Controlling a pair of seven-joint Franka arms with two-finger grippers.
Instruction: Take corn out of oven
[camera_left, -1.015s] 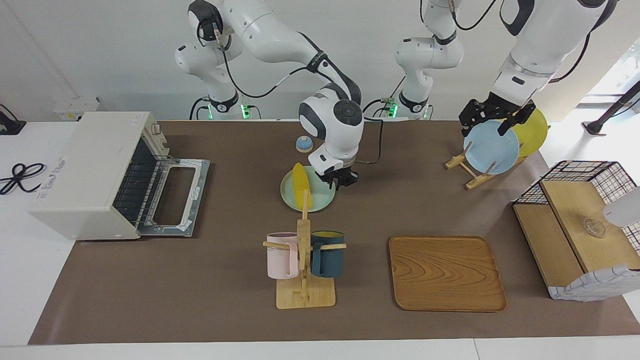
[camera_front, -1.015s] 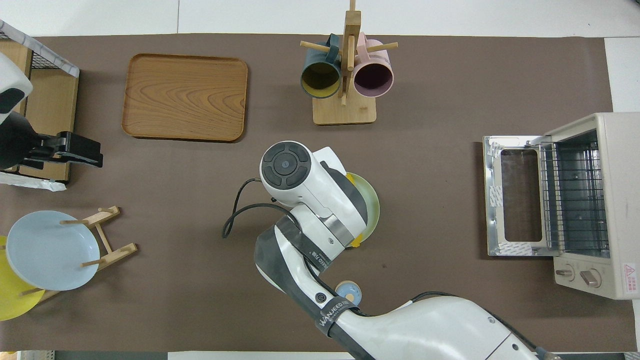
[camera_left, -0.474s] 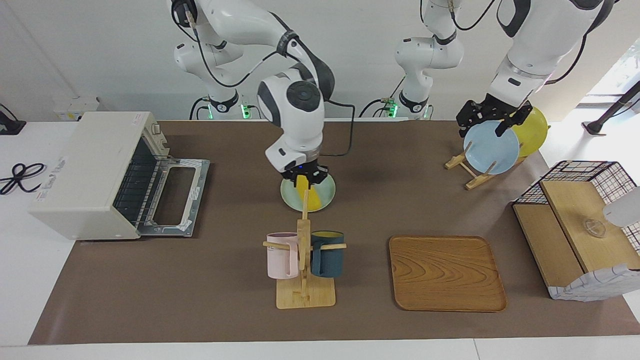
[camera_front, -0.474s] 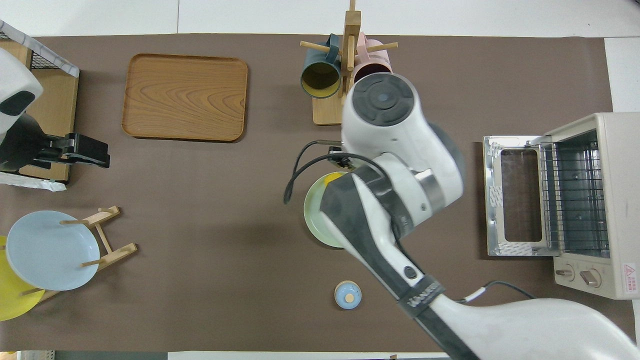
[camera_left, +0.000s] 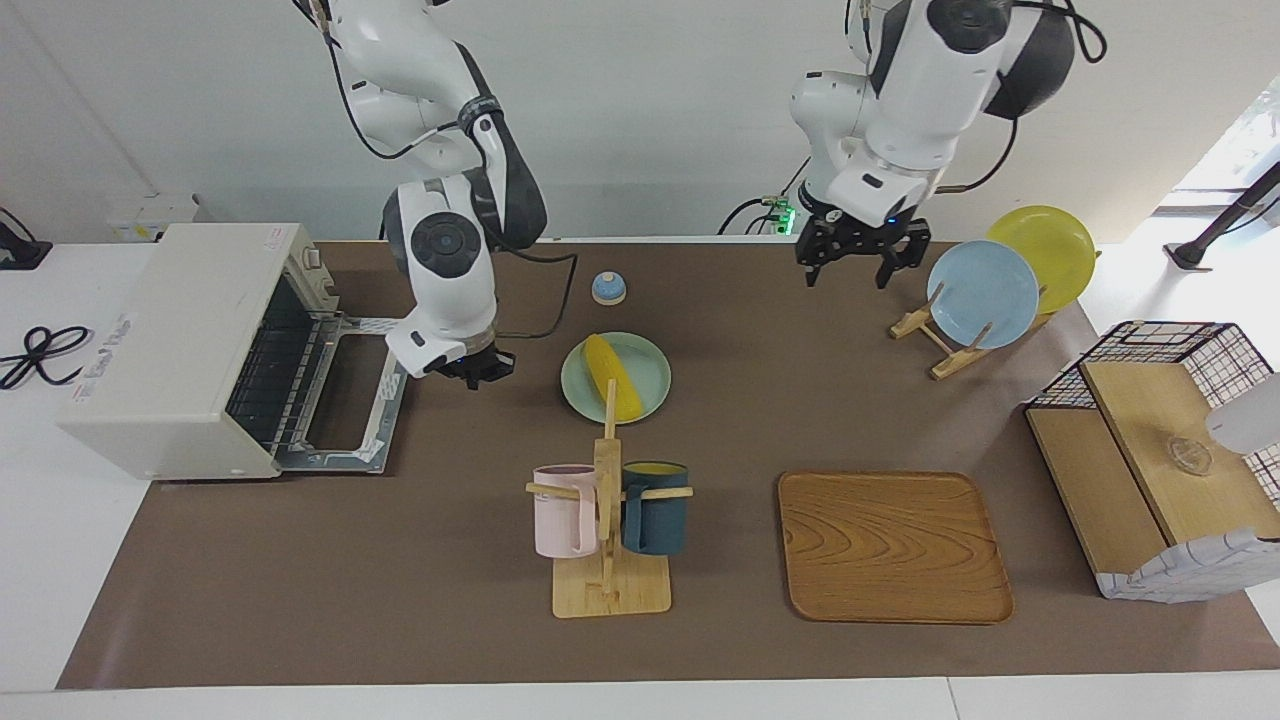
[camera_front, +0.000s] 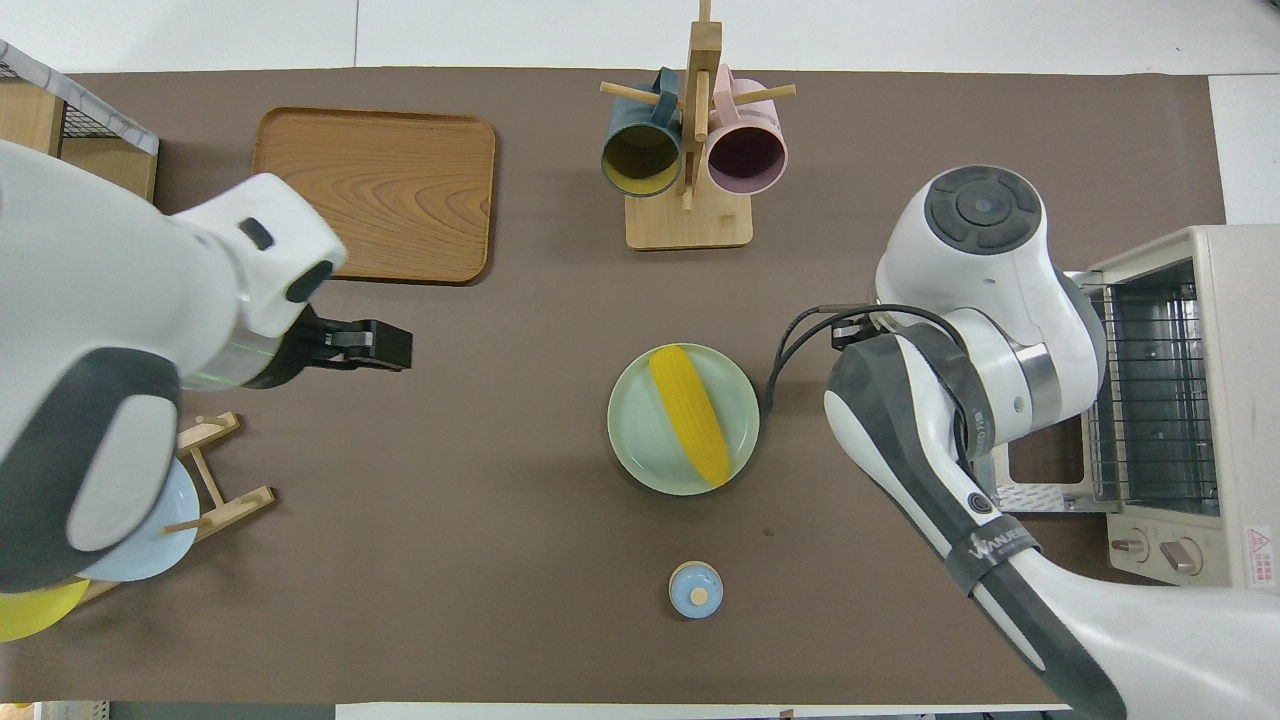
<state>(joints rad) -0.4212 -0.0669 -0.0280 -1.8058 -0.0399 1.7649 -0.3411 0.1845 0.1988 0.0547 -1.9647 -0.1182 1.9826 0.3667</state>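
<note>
I see the corn (camera_front: 689, 414), a smooth, glossy yellow cob tapering at one end, lying slantwise on a round pale green plate (camera_front: 630, 445) at the centre of the overhead frame, out of the oven (camera_left: 180, 345), which sits at the left of the facing frame: a boxy cream-white shell with its framed glass door dropped flat and a wire rack inside. The right gripper (camera_left: 478, 369) hangs between the oven door and the plate, over bare mat; I cannot tell how its jaws stand, and it holds nothing that I can see. The left gripper (camera_left: 850, 256) is up at the upper right of the facing frame, over the mat beside the plate rack, its jaws spread and empty. The overhead view hides the right gripper under the arm's white wrist, while the facing view shows it plainly; the overhead view looks straight into the dark teal mug (camera_front: 641, 158) and the pink mug (camera_front: 746, 158) hung on the pale wooden mug stand (camera_front: 688, 222), which the facing view shows only side-on. A grained wooden tray (camera_left: 893, 547) with rounded corners lies at the lower right of the facing frame, and a small blue domed lid (camera_left: 608, 288) with a tan knob above the plate. The table wears a matt brown mat (camera_left: 400, 560) on a white top, against a plain white wall.
</note>
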